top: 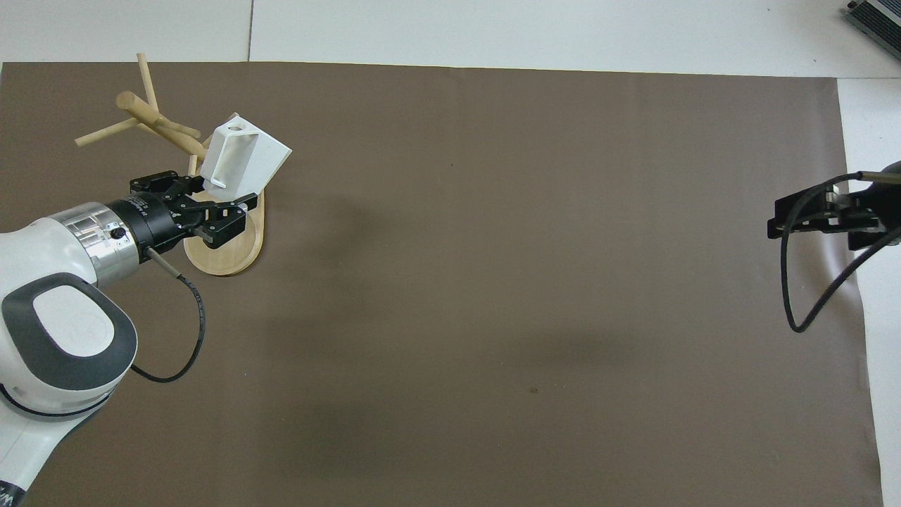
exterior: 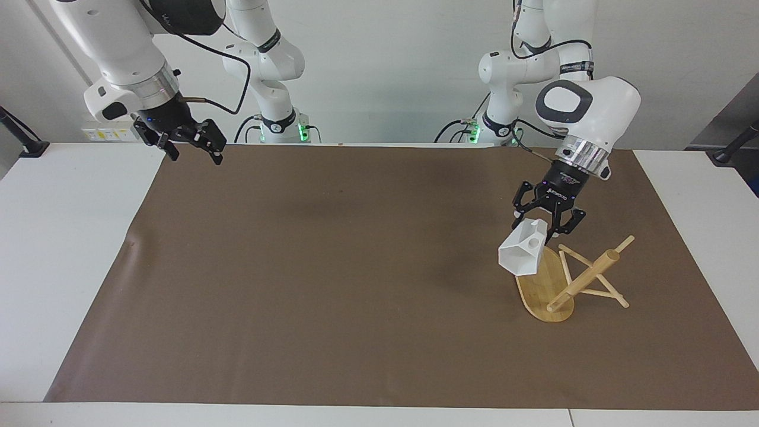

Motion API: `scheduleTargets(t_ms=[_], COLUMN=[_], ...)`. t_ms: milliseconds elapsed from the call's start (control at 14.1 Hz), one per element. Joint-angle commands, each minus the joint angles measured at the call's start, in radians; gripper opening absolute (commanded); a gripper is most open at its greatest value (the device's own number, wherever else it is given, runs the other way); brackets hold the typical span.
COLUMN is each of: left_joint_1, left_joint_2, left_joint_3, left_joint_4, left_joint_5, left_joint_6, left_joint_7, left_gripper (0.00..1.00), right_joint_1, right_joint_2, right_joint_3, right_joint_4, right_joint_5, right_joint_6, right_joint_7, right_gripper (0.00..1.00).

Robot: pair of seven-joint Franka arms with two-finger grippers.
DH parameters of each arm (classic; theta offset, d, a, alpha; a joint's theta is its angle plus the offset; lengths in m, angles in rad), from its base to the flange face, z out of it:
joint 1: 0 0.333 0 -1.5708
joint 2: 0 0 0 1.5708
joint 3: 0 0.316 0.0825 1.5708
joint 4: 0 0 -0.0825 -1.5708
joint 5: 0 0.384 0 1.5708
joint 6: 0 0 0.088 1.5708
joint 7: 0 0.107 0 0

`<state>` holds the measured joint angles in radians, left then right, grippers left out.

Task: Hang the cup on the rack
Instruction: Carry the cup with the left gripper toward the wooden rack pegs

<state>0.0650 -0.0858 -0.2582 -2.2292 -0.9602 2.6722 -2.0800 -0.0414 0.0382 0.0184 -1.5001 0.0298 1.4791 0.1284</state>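
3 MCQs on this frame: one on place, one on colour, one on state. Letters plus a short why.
1. Where is the cup?
A. on the mat's middle
B. in the air over the rack's base
C. hung on a peg

2. What colour is the cup?
A. white
B. red
C. black

3. What state is the left gripper in?
A. open, holding nothing
B. shut on a peg
C. shut on the cup

Key: B, the cup hangs tilted above the rack, off its pegs; A, its faceted sides are white; C, the fingers clamp the cup by its body. The right gripper waits open over the mat's edge.
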Motion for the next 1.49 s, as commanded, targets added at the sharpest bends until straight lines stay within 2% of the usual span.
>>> scheduleTargets(t_ms=[0, 213, 1418], left_joint_1=[0.012, 0.01, 0.015], left_joint_2=[0.015, 0.02, 0.058], left_joint_3=[-0.006, -0.006, -0.004], left_joint_4=[0.008, 0.008, 0.022], left_joint_5=[0.014, 0.014, 0.009], left_joint_6=[0.041, 0.072, 0.152], left_joint_7=[-0.075, -0.112, -0.229], left_gripper=[0.0, 0.0, 0.0], right_joint_1=[0.003, -0.003, -0.002], right_joint_2=[0.017, 0.017, 0.011], right_joint_3=[-0.014, -0.017, -0.035], right_joint_4=[0.031, 0.031, 0.029], right_joint_5=[-0.011, -0.008, -0.027], right_joint_6=[-0.02, -0.016, 0.009], right_joint_7=[-0.033, -0.108, -0.102], right_gripper=[1.0, 1.0, 1.0])
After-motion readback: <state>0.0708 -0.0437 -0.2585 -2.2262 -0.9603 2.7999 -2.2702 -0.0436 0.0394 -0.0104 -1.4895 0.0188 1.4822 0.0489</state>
